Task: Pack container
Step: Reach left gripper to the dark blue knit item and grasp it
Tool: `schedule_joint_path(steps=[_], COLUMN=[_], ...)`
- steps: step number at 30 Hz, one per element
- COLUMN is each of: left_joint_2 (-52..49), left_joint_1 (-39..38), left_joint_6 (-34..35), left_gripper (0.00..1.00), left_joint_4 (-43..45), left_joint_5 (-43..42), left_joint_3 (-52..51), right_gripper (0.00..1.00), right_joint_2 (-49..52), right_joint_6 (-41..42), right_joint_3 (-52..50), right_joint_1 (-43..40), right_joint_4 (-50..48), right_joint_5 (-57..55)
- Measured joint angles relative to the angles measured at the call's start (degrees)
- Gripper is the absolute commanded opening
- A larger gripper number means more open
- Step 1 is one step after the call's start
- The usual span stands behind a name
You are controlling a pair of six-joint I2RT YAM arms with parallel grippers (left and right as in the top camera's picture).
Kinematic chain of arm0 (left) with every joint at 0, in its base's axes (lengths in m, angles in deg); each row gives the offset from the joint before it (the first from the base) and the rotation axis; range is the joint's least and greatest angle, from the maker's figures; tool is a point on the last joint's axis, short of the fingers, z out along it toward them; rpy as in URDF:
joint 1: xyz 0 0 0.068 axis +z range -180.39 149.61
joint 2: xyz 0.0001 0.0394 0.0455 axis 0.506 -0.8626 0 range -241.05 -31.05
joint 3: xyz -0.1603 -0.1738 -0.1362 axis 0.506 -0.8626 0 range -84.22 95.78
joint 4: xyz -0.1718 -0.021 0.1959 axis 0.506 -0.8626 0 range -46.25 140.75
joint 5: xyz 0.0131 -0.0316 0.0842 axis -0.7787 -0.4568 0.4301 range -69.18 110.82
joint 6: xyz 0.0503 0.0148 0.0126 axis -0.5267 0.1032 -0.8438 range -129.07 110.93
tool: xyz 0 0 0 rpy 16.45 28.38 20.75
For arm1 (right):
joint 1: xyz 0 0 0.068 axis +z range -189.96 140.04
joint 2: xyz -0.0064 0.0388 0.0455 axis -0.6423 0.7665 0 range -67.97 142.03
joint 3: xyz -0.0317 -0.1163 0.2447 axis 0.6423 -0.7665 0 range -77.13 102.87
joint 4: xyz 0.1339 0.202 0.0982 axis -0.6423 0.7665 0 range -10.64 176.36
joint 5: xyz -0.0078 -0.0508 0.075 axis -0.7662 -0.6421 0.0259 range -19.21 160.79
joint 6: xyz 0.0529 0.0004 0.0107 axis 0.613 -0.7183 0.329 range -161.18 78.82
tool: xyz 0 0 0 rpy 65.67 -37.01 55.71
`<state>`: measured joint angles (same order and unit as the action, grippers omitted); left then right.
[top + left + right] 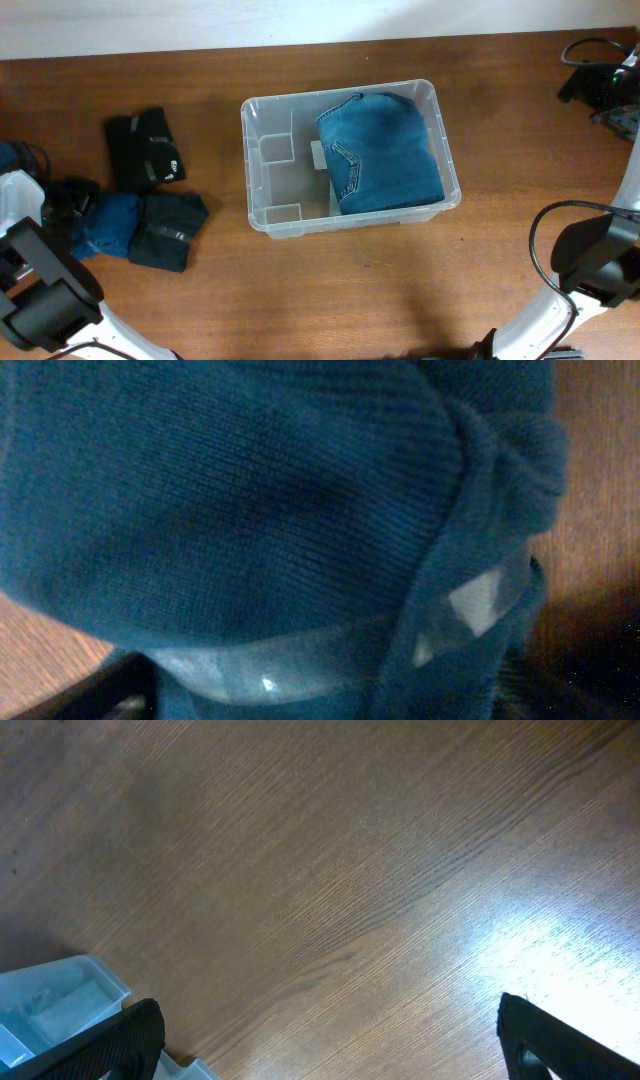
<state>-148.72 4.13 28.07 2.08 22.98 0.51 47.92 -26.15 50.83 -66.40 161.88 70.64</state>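
Observation:
The container [252, 150], a clear plastic bin, stands mid-table with folded blue jeans [380, 150] filling its right part; its left part shows bare moulded ridges. A blue knit garment [108, 222] lies at the left beside two black garments. My left gripper [62, 198] sits right on it. In the left wrist view the blue knit [230, 500] fills the frame, with a clear band [300, 655] around it. The left gripper [330, 700] has one black finger visible far at the lower left. My right gripper [330, 1040] is open and empty over bare wood, and a corner of the container [60, 1005] shows beside it.
A folded black garment [146, 148] lies at the left. Another black garment [165, 232] lies next to the blue knit. Cables and dark gear [605, 85] sit at the far right edge. The right arm [600, 255] stands at the lower right.

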Motion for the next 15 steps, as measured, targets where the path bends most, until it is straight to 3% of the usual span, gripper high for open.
schedule_joint_path(steps=[2, 5, 10, 15], left_joint_2=[0.00, 0.02, 0.09, -0.13], left_joint_1=[0.02, 0.15, 0.59, 1.20], left_joint_6=[-0.48, -2.10, -4.37, -7.78], left_gripper=[0.37, 0.14, 0.02, 0.01], left_joint_4=[-0.04, -0.17, -0.24, -1.03], left_joint_5=[-0.24, -0.59, -2.12, -5.20], left_joint_3=[0.02, 0.94, 1.27, 2.16], right_gripper=[0.98, 0.98, 0.99, 0.98], right_joint_2=[0.00, 0.00, 0.00, 0.00], right_joint_6=[-0.02, -0.02, -0.04, 0.00], right_joint_3=[0.00, 0.00, 0.00, 0.00], right_joint_1=[0.00, 0.00, 0.00, 0.00], right_joint_4=[-0.02, 0.00, 0.00, 0.00], right_joint_5=[0.00, 0.00, 0.00, 0.00])
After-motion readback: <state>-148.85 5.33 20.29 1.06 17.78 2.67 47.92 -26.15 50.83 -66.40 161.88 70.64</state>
